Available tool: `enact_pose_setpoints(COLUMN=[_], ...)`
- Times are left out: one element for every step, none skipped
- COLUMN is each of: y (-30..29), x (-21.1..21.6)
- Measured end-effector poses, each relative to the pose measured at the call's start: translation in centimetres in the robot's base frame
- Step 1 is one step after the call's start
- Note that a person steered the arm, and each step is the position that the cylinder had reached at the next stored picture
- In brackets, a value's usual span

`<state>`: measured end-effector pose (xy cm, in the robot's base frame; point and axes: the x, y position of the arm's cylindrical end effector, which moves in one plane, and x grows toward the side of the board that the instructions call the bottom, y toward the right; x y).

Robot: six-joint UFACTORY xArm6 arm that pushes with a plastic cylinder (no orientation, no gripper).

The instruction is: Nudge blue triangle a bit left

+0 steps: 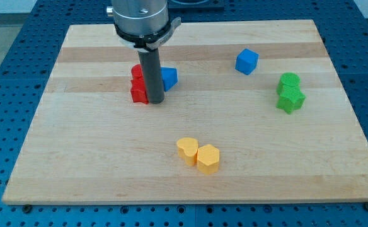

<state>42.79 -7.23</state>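
The blue triangle (pixel 169 78) lies on the wooden board left of centre, partly hidden behind my rod. My tip (pixel 155 101) rests on the board just left of and slightly below the blue triangle, close to or touching it. Two red blocks, an upper one (pixel 136 72) and a lower one (pixel 138 91), stand stacked in the view directly left of the rod, their right sides hidden by it.
A blue cube (pixel 247 61) sits at upper right. A green cylinder (pixel 289 81) and a green star-shaped block (pixel 290 99) touch at the right. A yellow heart-shaped block (pixel 186 150) and a yellow hexagonal block (pixel 208 158) touch at bottom centre. The board's edge (pixel 190 200) runs along the bottom.
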Motion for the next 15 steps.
enact_pose_setpoints(y=[0.1, 0.8, 2.0, 3.7, 5.4, 6.6, 6.8, 6.8, 6.8, 6.1, 5.3, 5.3, 5.3, 5.2, 5.1], x=[0.0, 0.0, 0.0, 0.0, -0.3, -1.6, -2.5, -2.8, -2.8, -2.8, -2.8, -3.1, -4.1, -4.7, -4.7])
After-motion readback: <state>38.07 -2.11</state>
